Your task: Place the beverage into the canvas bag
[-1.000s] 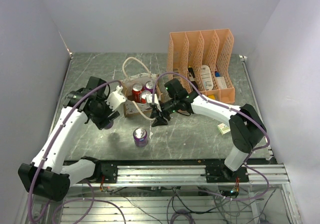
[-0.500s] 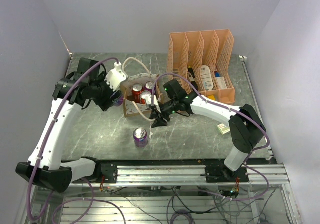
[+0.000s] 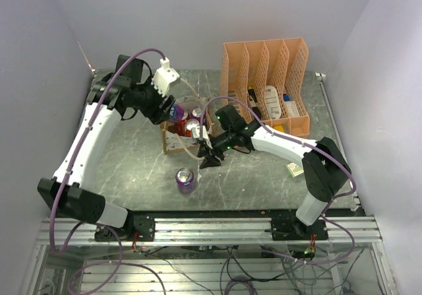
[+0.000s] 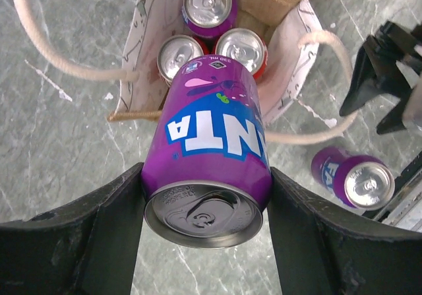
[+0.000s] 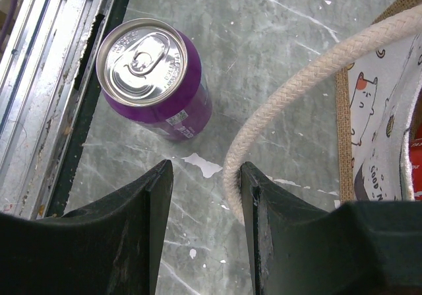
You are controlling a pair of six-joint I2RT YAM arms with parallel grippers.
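Observation:
My left gripper (image 3: 170, 110) is shut on a purple Fanta can (image 4: 210, 146) and holds it tilted in the air over the open canvas bag (image 4: 135, 51). The bag (image 3: 173, 143) holds three cans: one purple (image 4: 210, 3) and two with red sides (image 4: 241, 48). A second purple can (image 3: 185, 179) stands on the table in front of the bag, also in the right wrist view (image 5: 155, 77). My right gripper (image 5: 204, 169) is open low at the bag's front right; a cream rope handle (image 5: 290, 90) lies against the inside of its right finger (image 5: 264, 202).
An orange file organizer (image 3: 267, 84) with several items stands at the back right. A small yellow-white box (image 3: 295, 169) lies inside the bend of my right arm. A metal rail (image 5: 46, 77) runs along the near table edge. Walls close in left, back and right.
My left arm has lifted the purple can from the table left of the bag and carried it up and right, over the bag's opening. The right arm has not moved.

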